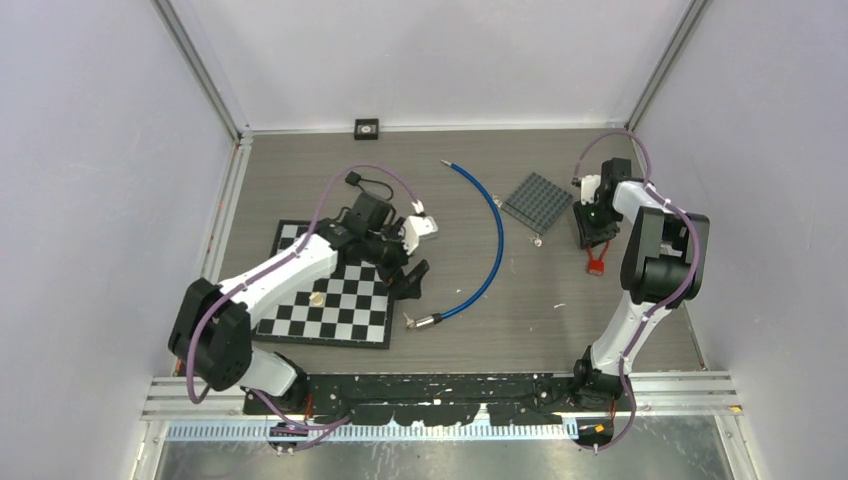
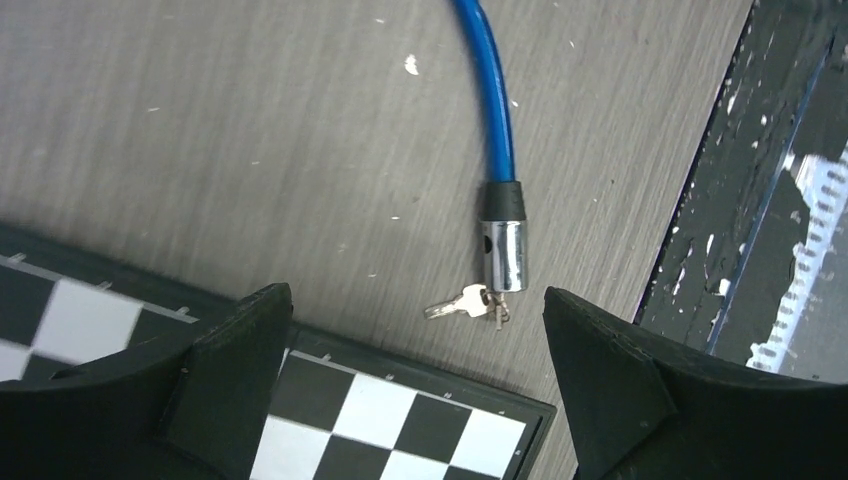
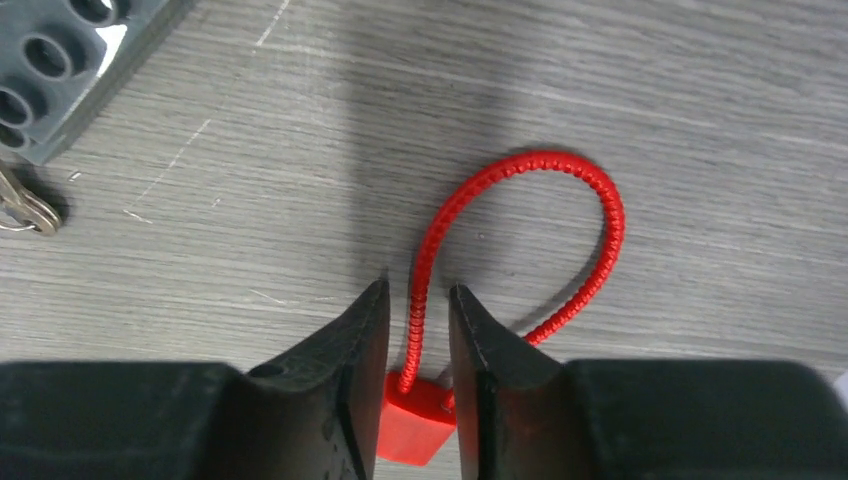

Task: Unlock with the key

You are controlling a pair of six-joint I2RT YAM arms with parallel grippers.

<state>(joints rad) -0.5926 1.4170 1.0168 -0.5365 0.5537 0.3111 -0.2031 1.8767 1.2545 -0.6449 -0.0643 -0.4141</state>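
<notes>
Right wrist view: the red padlock body (image 3: 412,425) is between the fingers of the right gripper (image 3: 418,300); most of it shows, down to its lower edge. The jaws are drawn narrow on either side of one strand of its red ribbed loop (image 3: 560,170). A sliver of gap shows beside the strand, and I cannot tell whether the fingers press the body lower down. From above, the wrist covers most of this, leaving just a red scrap on the right side of the table.

A small key (image 3: 22,210) lies at the frame's left edge, cut off, just beside the grey studded plate (image 3: 50,70) (also cropped).

The left gripper (image 2: 412,325) is spread wide, holding nothing, over the corner of the checkerboard (image 2: 390,420). Between its fingers, on the bare table (image 2: 200,120), the blue cable (image 2: 492,110) ends in a silver lock barrel (image 2: 505,255) with a key bunch (image 2: 455,304) at its mouth (seated in the keyhole or merely lying against it, too small to say). The cable's far end runs out of this view.

Overhead: the cable arcs between the checkerboard and the grey plate. A pale small piece (image 1: 316,298) sits on the board, kind unclear. A small black square (image 1: 367,127) lies by the far wall.
</notes>
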